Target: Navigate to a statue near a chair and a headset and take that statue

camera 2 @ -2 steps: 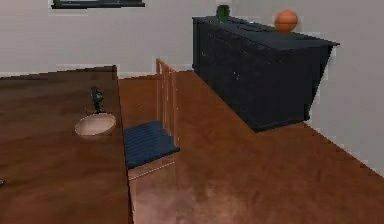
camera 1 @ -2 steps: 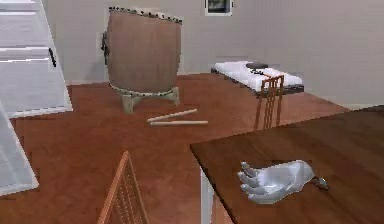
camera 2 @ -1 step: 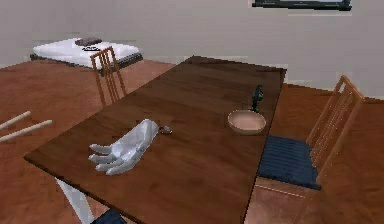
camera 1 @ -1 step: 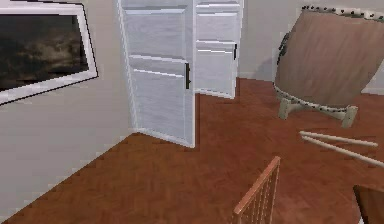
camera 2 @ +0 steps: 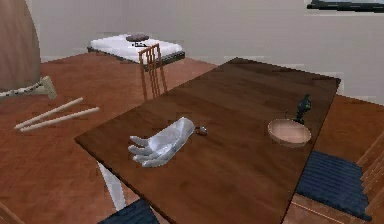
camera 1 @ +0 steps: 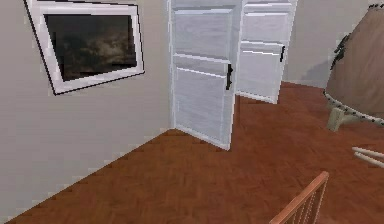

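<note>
A silvery hand-shaped statue lies on the near left part of a dark wooden table. A small dark blob sits just right of it. Farther right on the table stand a shallow brown bowl and a slim dark upright figure. A wooden chair stands at the table's far left corner. Behind it is a low white-topped stand bearing a few small dark things that I cannot name.
Blue-cushioned seats flank the table's near side. A large brown rounded object stands on the floor with pale sticks beside it. White doors and a framed picture line the walls ahead. A wooden chair back sits at the forward view's bottom.
</note>
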